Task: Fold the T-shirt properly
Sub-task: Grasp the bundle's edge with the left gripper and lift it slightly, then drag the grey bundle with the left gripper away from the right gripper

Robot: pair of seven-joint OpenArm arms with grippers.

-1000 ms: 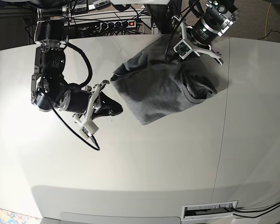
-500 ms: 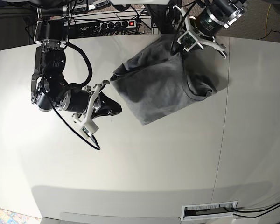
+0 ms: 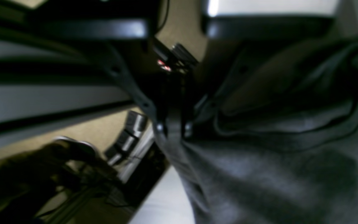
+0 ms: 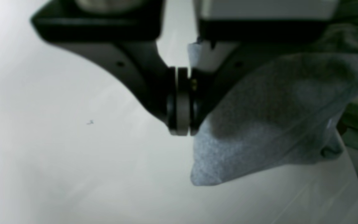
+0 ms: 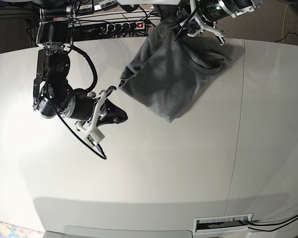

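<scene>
Toward the bench's far edge, the left claw [image 5: 181, 27] is clamping the plain heather-grey cotton T-shirt [image 5: 171, 79] aloft — its length draping toward the right claw [image 5: 111, 90], whose jaws are pressing together beside the near corner.

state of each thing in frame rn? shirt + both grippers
T-shirt: bunched, not folded; far edge lifted off the table, near corner hanging low.
Left gripper: shut on the T-shirt's far edge, raised.
Right gripper: shut, holding nothing; a T-shirt corner lies right beside it.
</scene>
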